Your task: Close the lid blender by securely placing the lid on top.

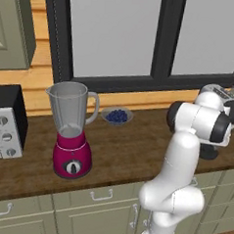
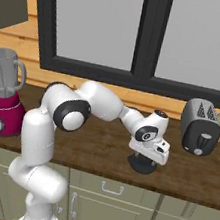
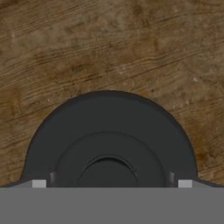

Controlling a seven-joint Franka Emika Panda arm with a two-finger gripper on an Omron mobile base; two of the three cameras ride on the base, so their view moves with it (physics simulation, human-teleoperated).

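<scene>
We read no writing or brand on anything. We count one blender [image 1: 71, 131] at centre left on the desk [image 1: 131, 149], one lid [image 2: 141, 164] at centre right, flat on the wood. Our hand [image 2: 147, 154] hangs directly over the lid, jaws spread wide.

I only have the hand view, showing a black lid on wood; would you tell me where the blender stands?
Observer: The blender stands far along the counter, to the arm's left, by a bowl of blueberries.
Operator: Is its top uncovered?
Observer: Yes, its rim is bare; the lid lies flat under the open claw.
Operator: Anything near the lid?
Observer: A silver toaster stands to its right, apart from it.
</scene>
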